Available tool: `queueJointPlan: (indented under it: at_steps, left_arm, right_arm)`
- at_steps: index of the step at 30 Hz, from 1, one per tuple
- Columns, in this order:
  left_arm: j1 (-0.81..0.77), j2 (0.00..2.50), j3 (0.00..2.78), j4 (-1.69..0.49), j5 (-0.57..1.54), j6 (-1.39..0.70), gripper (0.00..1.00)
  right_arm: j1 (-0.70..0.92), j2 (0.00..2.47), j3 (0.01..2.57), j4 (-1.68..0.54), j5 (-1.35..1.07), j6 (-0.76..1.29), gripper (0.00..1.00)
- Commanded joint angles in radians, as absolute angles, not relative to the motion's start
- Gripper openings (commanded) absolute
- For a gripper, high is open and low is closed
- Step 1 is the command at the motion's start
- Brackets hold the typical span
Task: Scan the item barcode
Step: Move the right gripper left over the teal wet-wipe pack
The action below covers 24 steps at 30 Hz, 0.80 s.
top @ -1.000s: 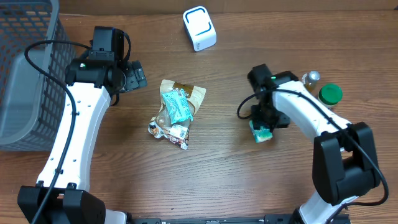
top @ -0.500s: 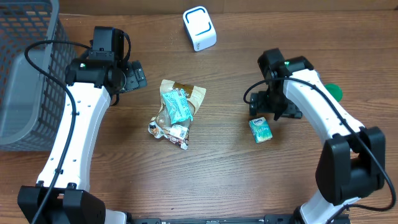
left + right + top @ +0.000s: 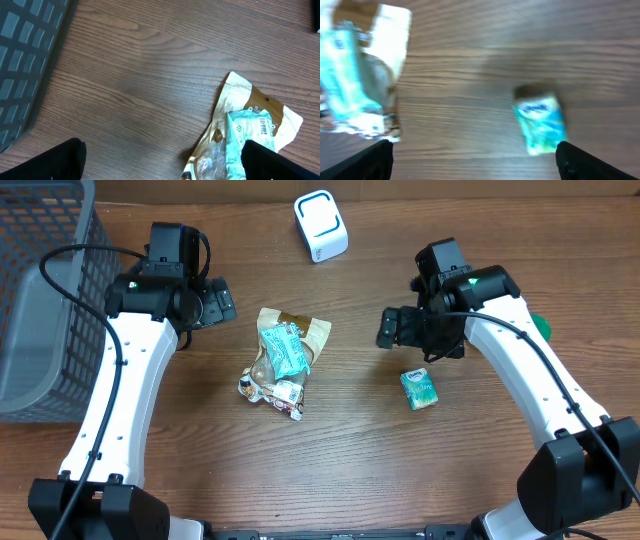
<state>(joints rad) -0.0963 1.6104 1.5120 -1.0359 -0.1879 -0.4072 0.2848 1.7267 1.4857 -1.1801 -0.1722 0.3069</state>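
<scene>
We find the small teal packet [image 3: 419, 389] lying flat on the wooden counter [image 3: 350, 480], right of centre, with nothing gripping it. Near it, toward the far side, hangs the right tool [image 3: 392, 330], its fingers spread wide and empty; its own blurred camera shows the packet lying apart from both fingers. The white scanner [image 3: 320, 225] stands near the far edge, well apart from the packet. Left of the packet lies a heap of crumpled snack bags [image 3: 283, 358], a teal wrapper on a tan pouch. The left tool [image 3: 218, 302] hovers near that heap, wide and empty. A grey mesh basket [image 3: 40, 300] sits at the far left.
</scene>
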Motion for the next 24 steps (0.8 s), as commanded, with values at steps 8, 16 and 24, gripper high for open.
queueJointPlan:
  at_steps: [8,16,24]
  left_arm:
    - [-0.099,1.609,1.522,-1.036,-0.191,-0.381,1.0]
    - [-0.099,1.609,1.522,-1.036,-0.191,-0.381,0.99]
    - [-0.099,1.609,1.522,-1.036,-0.191,-0.381,0.99]
  right_arm:
    - [0.288,1.702,1.506,-1.127,-0.443,0.307,1.0]
    - [0.327,1.704,1.497,-1.13,-0.443,0.307,1.0]
    - [0.423,1.707,1.497,-1.098,-0.443,0.308,1.0]
